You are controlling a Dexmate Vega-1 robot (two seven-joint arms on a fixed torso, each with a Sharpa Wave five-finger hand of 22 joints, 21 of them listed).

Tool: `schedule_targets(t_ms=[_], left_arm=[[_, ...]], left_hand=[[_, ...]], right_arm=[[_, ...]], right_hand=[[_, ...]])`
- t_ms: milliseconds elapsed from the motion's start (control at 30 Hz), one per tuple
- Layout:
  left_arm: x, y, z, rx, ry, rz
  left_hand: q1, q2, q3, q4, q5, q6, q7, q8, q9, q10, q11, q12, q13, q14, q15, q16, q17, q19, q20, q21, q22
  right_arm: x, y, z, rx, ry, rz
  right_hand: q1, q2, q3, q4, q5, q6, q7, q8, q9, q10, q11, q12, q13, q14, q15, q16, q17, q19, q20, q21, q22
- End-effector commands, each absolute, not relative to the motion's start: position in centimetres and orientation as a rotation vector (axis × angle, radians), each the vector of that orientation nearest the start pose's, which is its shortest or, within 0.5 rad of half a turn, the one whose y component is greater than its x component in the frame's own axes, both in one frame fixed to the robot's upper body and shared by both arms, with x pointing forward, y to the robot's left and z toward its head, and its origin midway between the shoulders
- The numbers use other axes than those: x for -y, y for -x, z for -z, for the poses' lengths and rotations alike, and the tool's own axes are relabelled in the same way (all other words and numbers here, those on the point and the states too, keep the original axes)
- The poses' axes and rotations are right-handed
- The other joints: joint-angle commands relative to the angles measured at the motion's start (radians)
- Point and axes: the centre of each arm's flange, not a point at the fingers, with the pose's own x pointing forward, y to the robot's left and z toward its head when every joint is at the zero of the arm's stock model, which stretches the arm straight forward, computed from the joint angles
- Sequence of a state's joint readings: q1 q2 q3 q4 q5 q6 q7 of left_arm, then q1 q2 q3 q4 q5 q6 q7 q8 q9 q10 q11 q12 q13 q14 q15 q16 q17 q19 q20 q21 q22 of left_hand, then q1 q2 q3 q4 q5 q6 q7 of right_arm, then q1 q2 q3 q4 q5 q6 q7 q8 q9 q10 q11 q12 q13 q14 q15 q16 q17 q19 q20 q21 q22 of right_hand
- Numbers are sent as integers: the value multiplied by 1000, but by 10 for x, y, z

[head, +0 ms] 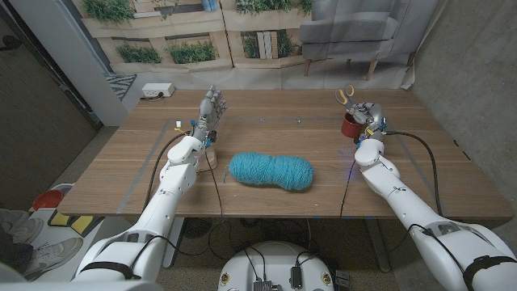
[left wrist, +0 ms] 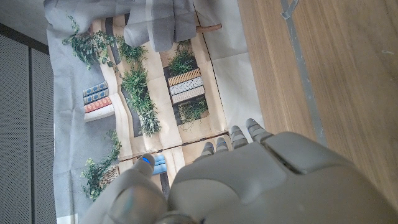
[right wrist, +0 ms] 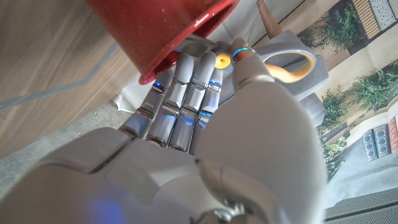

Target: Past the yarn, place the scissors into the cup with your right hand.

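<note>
Teal yarn (head: 271,170) lies mid-table, nearest the camera. Beyond it and to its right, the right hand (head: 368,118) grips the yellow-handled scissors (head: 346,95), which stand in the red cup (head: 350,124). Left of the yarn, the left hand (head: 211,107) stands upright, fingers apart, holding nothing.

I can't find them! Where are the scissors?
In the head view, the scissors stick up from the red cup at the table's far right, beside the right hand.

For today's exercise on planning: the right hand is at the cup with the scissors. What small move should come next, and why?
Probably let go: the right hand holds the scissors at the cup, handles sticking up above the rim, past the yarn. How deep the blades sit is hidden.
</note>
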State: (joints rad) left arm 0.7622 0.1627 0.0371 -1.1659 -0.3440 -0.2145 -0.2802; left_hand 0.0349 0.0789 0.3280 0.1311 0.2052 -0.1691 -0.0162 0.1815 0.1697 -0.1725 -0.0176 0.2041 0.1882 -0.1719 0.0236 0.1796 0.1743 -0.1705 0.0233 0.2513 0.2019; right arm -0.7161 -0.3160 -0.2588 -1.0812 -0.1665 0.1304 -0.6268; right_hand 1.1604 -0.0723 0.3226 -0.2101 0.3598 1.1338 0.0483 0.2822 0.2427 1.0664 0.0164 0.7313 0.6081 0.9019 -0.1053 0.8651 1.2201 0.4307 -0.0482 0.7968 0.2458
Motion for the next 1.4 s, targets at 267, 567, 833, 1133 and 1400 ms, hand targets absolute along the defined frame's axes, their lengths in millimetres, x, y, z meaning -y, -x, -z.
schedule_targets(t_ms=[267, 567, 833, 1133, 1400], left_arm=[[-267, -677, -6, 636, 105, 264], [-267, -678, -6, 634, 110, 265], [-265, -680, -6, 634, 114, 267], [-264, -681, -6, 632, 116, 272], [-265, -682, -7, 637, 117, 270]], left_hand=[[6, 3, -3, -3, 5, -105, -4, 2, 5, -144, 4, 3, 2, -167, -1, 4, 4, -62, 4, -1, 2], [7, 3, -4, -3, 5, -104, -2, 2, 5, -144, 2, 3, 2, -166, -1, 5, 4, -62, 4, -1, 2], [8, 3, -4, -4, 5, -104, -2, 2, 5, -144, 1, 3, 2, -166, -1, 5, 4, -60, 4, -1, 2], [9, 3, -4, -5, 5, -104, -2, 2, 5, -144, 0, 3, 2, -166, -2, 5, 4, -61, 5, -2, 2], [10, 3, -4, -6, 5, -104, -3, 2, 5, -144, 1, 3, 2, -166, -2, 5, 4, -61, 6, -2, 2]], right_arm=[[332, -676, 8, 612, 489, 609], [331, -677, 5, 586, 547, 601], [331, -677, 5, 579, 552, 610], [331, -677, 5, 583, 558, 607], [331, -676, 4, 581, 561, 600]], right_hand=[[49, 41, 72, 49, -40, 134, 2, 12, 79, 11, 1, 4, 8, 21, -99, 4, 6, -4, -19, 16, -7], [38, 46, 91, 53, -66, 119, -7, 6, 83, -10, -8, 4, 26, 5, -101, -3, 5, -7, -18, 25, -13], [21, 50, 108, 59, -95, 106, -26, 4, 91, -27, -20, 3, 40, -7, -102, -12, 3, -11, -12, 35, -19], [-6, 31, 119, 60, -125, 79, -35, -1, 100, -54, -24, -4, 49, -23, -100, -23, 2, -15, -7, 46, -27], [-40, 16, 139, 62, -156, 27, -44, -12, 118, -109, -33, -19, 62, -45, -100, -39, 0, -32, 4, 54, -37]])
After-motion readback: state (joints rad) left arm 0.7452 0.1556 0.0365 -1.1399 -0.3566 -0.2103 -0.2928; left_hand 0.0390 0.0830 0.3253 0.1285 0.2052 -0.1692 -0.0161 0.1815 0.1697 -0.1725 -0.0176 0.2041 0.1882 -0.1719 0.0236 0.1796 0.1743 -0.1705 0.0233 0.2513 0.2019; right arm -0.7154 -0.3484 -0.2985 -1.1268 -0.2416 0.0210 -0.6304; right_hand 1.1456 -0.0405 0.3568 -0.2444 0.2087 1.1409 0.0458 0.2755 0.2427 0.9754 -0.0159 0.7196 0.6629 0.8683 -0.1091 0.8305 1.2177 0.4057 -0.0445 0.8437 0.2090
